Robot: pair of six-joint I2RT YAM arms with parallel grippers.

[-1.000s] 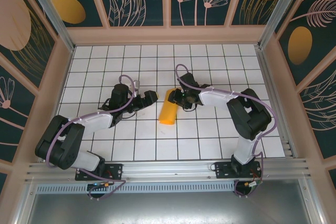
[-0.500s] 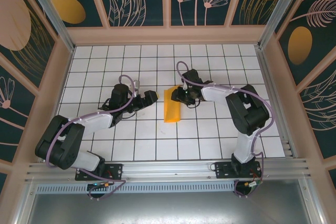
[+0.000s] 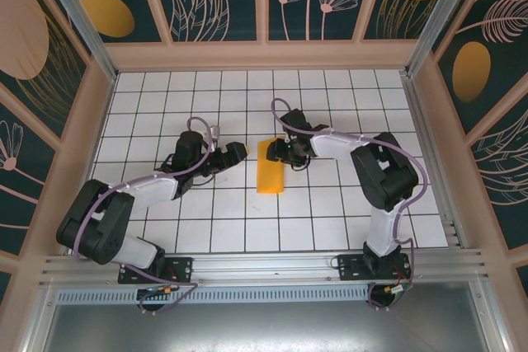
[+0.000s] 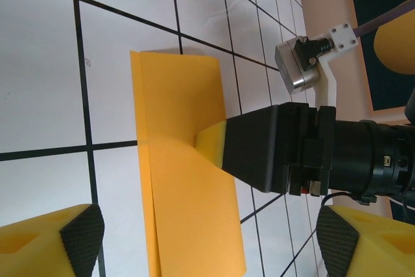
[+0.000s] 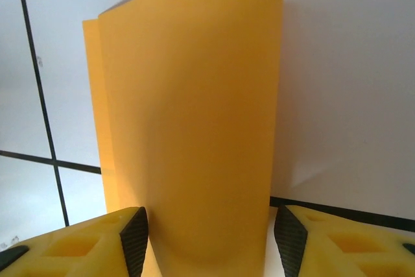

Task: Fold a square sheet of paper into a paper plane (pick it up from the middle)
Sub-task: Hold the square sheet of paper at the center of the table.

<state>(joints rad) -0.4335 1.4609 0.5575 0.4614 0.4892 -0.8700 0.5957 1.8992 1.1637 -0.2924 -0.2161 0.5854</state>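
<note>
Paper [image 3: 270, 168] lies mid-frame in the top view as a folded strip on the surface [image 3: 330, 228], its upper layer bulging rather than creased flat. Right tool [image 3: 278, 152] sits at the paper's upper end, fingers half apart astride the fold, with no clear pinch. Left tool [image 3: 238, 152], spread wide and empty, hovers just left, apart from the paper. Likely risk: with nothing pinning it, the loose layer springs open, or a sliding finger drags the paper and skews its edges, spoiling the crease
</note>
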